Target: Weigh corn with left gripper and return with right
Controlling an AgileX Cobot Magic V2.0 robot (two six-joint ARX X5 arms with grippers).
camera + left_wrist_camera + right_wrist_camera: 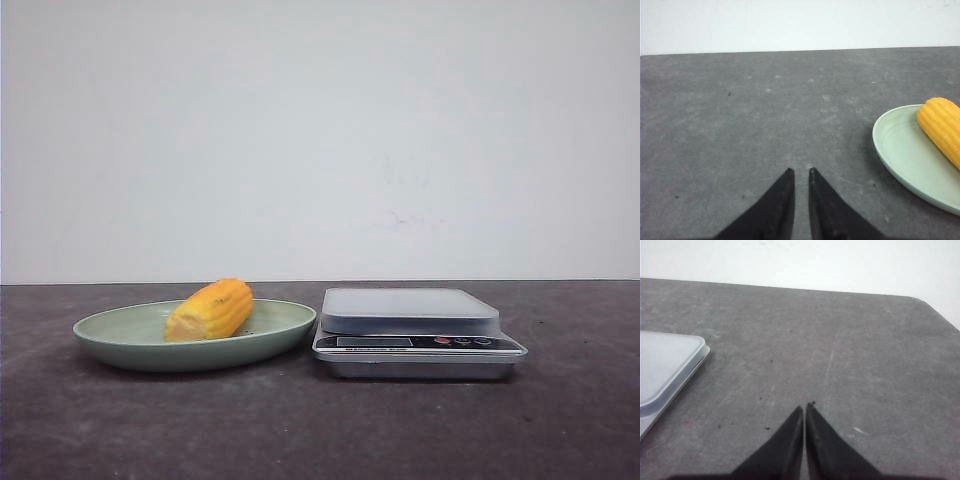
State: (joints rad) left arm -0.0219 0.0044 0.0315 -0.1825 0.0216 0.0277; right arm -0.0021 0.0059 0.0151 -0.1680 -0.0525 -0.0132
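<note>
The corn (210,310), a short yellow-orange cob, lies on the pale green plate (120,345) at the table's left. The silver kitchen scale (410,312) stands just right of the plate with nothing on its platform. In the left wrist view the corn (941,127) and the plate (900,150) lie off to one side of my left gripper (800,171). Its black fingers stand almost together with a narrow slit between them, empty, over bare table. My right gripper (804,406) is shut and empty over bare table beside the scale's corner (665,365). Neither gripper shows in the front view.
The dark grey tabletop (320,430) runs to a white wall behind. In the right wrist view the table's rounded far corner (925,302) shows.
</note>
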